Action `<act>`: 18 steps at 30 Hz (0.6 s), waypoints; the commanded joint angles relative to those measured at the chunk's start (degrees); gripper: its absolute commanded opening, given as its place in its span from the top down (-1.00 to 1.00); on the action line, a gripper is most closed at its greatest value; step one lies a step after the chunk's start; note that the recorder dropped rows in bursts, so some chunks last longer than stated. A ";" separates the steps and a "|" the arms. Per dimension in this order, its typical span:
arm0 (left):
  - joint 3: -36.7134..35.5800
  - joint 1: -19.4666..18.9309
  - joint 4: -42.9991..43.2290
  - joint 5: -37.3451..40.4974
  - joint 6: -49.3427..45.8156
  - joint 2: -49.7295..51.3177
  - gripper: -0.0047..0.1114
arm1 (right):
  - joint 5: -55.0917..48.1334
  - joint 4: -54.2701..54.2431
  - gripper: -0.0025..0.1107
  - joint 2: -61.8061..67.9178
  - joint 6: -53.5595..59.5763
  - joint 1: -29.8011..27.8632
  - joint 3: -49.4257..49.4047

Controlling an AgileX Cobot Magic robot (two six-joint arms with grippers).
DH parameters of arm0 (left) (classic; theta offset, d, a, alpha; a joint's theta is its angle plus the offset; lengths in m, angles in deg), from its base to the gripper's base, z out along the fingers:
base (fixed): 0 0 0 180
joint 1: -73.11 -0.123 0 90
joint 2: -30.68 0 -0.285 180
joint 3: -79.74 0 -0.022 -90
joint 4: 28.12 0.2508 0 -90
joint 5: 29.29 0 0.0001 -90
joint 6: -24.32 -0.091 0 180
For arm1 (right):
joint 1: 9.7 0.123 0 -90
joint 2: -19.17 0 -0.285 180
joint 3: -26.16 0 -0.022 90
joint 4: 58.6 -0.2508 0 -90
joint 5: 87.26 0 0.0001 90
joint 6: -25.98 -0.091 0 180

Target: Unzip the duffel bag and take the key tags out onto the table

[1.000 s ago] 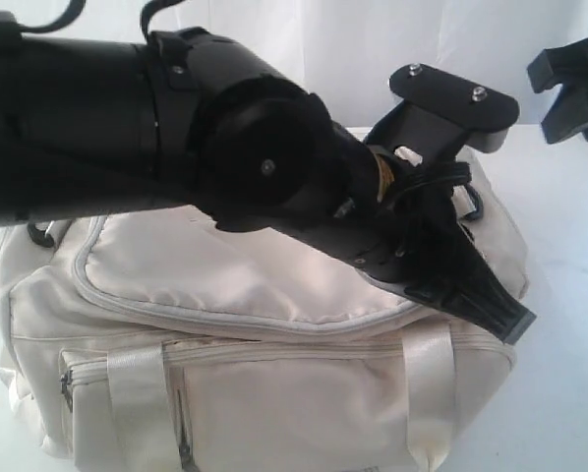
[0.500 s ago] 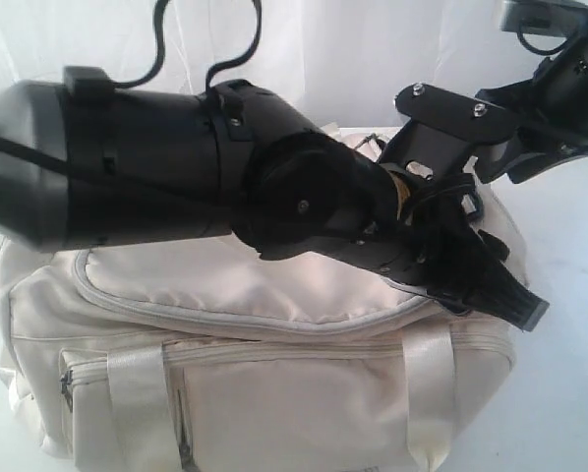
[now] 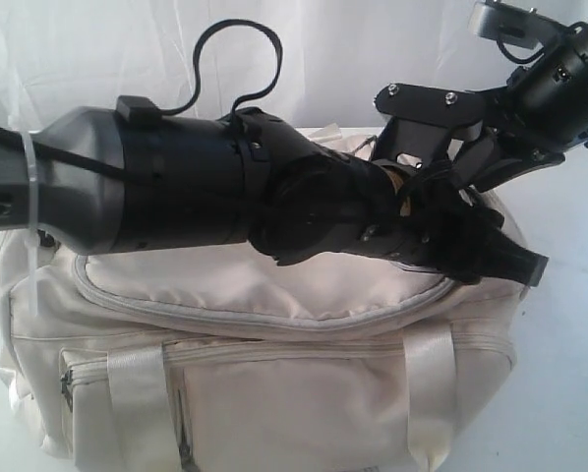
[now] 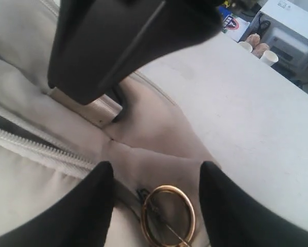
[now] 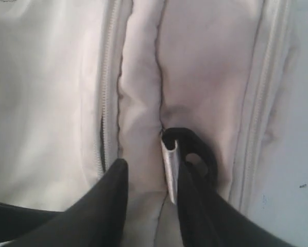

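Note:
The cream duffel bag (image 3: 274, 393) lies on the white table (image 3: 569, 393), and its grey top zipper (image 4: 35, 146) looks shut. My left gripper (image 3: 500, 261) hovers over the bag's right end. It is open (image 4: 156, 203), and a gold ring (image 4: 167, 188) lies untouched on the fabric between its fingers. My right gripper (image 3: 461, 177) reaches down at the same end. Its fingers stand apart (image 5: 151, 200) astride a cream fabric ridge. One finger (image 5: 205, 216) rests against a black D-ring (image 5: 203, 149) with a silver clip (image 5: 169, 170). The key tags are hidden.
The left arm's thick black forearm (image 3: 176, 187) spans the bag's top in the exterior view. A white curtain (image 3: 323, 59) hangs behind. Past the table's edge stand a white appliance (image 4: 293, 36) and paper cups (image 4: 270, 56). Bare table (image 4: 246, 118) lies beside the bag's end.
My left gripper has opened and its arm has shifted slightly. The right arm has come in from the upper right, down to the bag's right end beside the left gripper.

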 commanded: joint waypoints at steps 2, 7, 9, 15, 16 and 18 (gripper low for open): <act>-0.21 -0.12 0.04 0.82 1.08 -0.30 -0.02 | -0.30 -0.64 0.44 -0.04 1.04 -0.24 0.54; -0.21 -0.12 0.04 4.49 1.73 -0.30 0.27 | -0.30 -0.64 0.44 -0.04 0.71 -0.24 0.54; -0.21 -0.12 0.04 5.01 1.73 -0.30 0.45 | -0.30 -0.75 0.44 -0.04 0.72 -0.24 0.54; 2.64 -0.12 0.04 11.19 1.73 -0.42 0.92 | -0.30 -1.84 0.44 -0.04 1.09 -0.24 0.54; 4.53 -0.12 0.04 13.93 1.44 -0.69 0.92 | -0.30 -3.30 0.44 -0.04 1.09 -0.24 0.54; 6.92 -0.12 0.04 18.54 -0.53 -1.44 0.92 | -0.30 -6.01 0.43 -0.04 3.53 -0.24 0.54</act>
